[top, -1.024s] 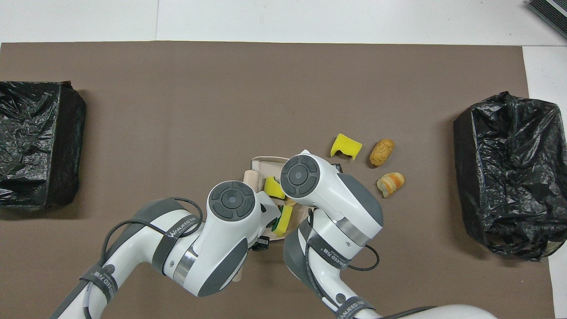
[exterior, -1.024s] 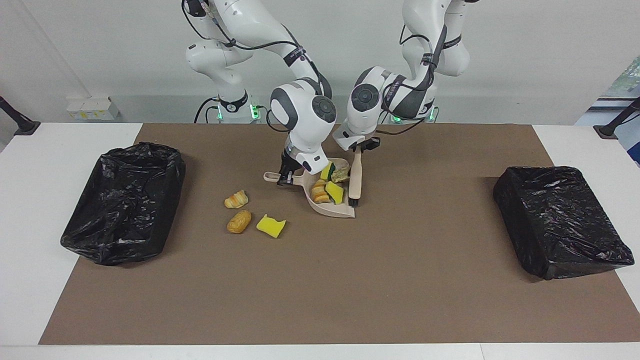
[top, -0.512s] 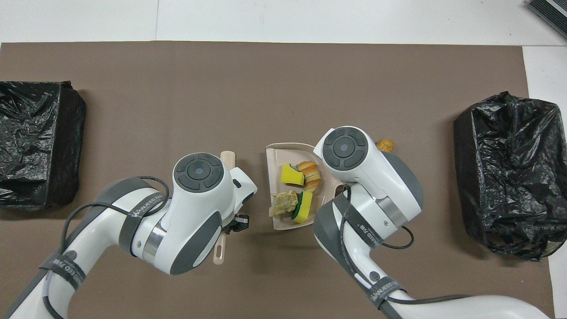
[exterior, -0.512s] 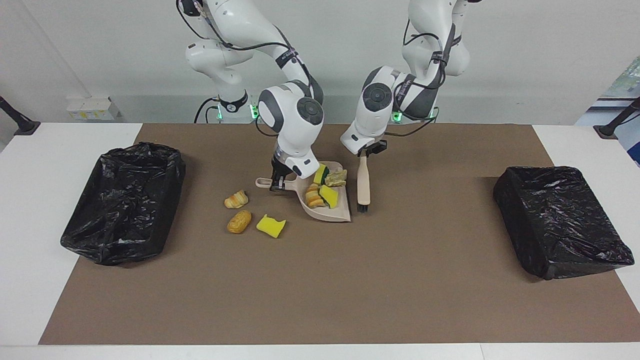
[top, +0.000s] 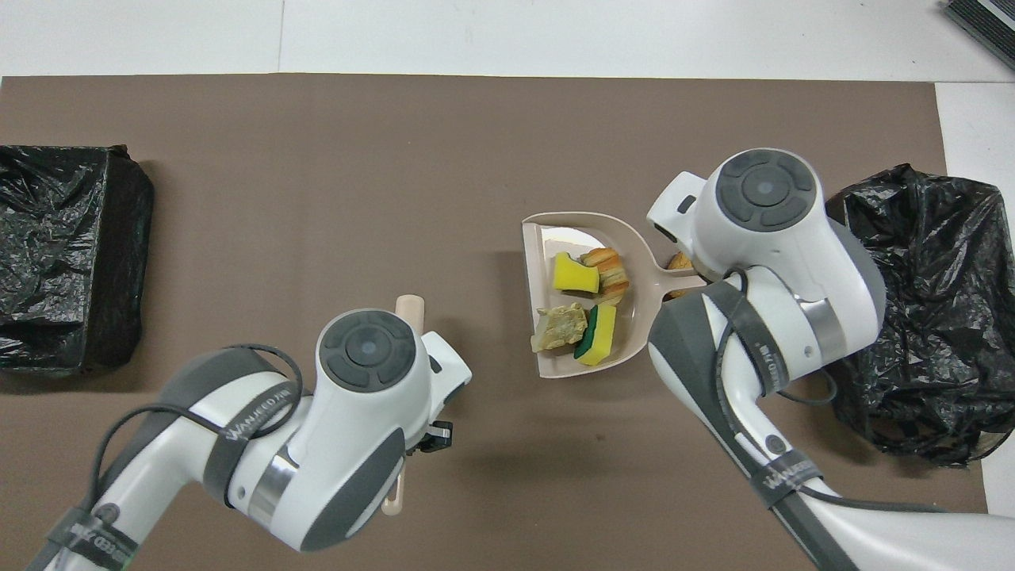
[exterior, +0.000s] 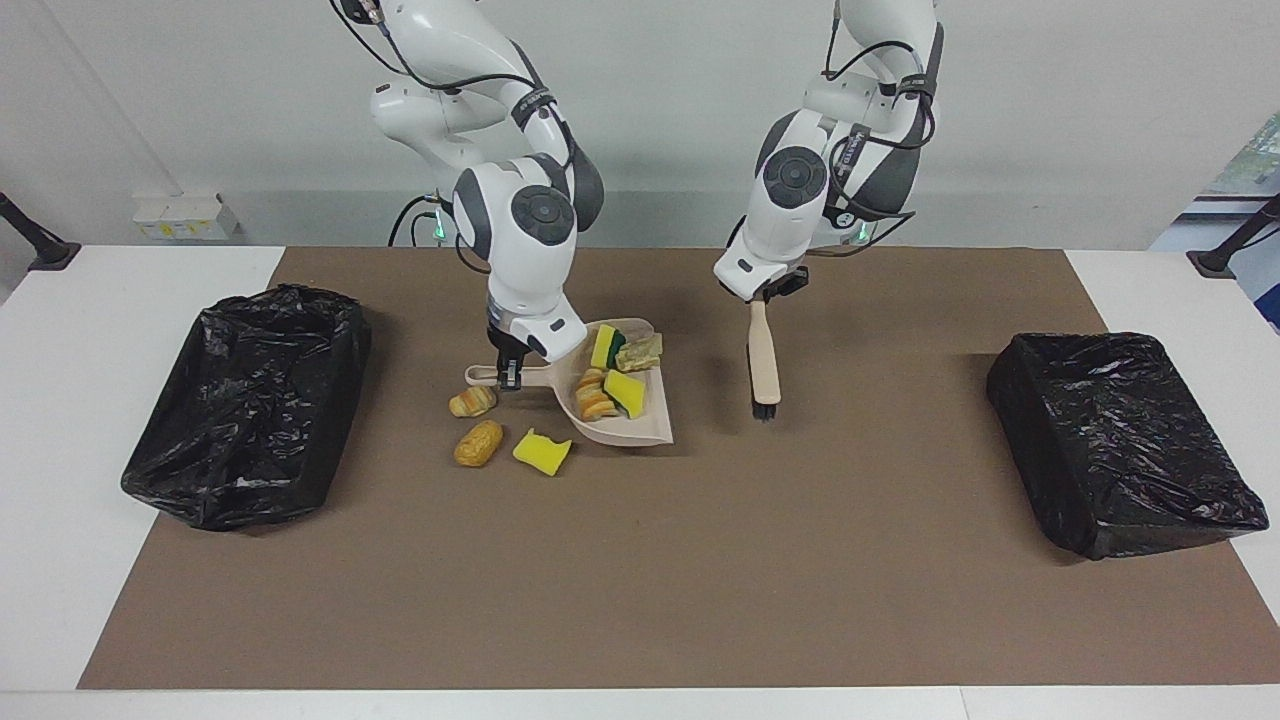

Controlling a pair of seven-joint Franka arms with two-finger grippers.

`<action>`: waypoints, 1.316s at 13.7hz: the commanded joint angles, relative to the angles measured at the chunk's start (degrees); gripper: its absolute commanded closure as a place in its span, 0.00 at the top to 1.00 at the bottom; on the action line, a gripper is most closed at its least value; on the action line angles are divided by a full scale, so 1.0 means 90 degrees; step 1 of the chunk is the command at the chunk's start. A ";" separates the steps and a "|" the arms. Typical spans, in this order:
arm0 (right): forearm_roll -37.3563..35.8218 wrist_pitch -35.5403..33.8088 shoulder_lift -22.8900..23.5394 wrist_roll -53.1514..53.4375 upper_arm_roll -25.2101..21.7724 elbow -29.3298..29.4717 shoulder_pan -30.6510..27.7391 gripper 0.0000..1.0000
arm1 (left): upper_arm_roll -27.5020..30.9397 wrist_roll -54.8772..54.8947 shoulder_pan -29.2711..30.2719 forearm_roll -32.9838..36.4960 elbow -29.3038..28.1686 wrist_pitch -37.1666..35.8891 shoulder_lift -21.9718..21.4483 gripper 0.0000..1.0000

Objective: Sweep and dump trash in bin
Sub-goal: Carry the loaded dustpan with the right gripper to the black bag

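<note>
Dustpan (exterior: 612, 405) up off the mat, right gripper (exterior: 509, 372) pinching its handle, and four scraps of trash (top: 585, 297) ride in it: two yellow sponge chunks, one green-sided, plus a bread piece and a pale crumbly bit. Three scraps (exterior: 508, 432) lie on the mat beneath; only the facing view shows them all, since the dustpan and right arm cover them from overhead. Left gripper (exterior: 765, 295) is clamped on the brush (exterior: 763, 365), which hangs bristles down, well above the mat. Black-lined bins (exterior: 243, 400) (exterior: 1125, 440) sit at either end, contents hard to make out.
</note>
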 commanded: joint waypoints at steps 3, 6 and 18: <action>0.0150 -0.0413 -0.0037 -0.0994 0.0031 0.0528 -0.1052 0.00 | 0.0055 -0.1503 -0.1324 -0.0733 -0.0700 0.0120 -0.0760 0.00; 0.0140 -0.0403 -0.0027 -0.1736 0.0022 0.0636 -0.1862 0.00 | 0.0055 -0.2186 -0.1890 -0.0978 -0.1050 0.0723 -0.0780 0.00; -0.1955 -0.0092 -0.0076 -0.3323 -0.0076 0.1017 -0.3945 0.00 | 0.0046 -0.2569 -0.2624 -0.1262 -0.2331 0.2122 -0.0878 0.29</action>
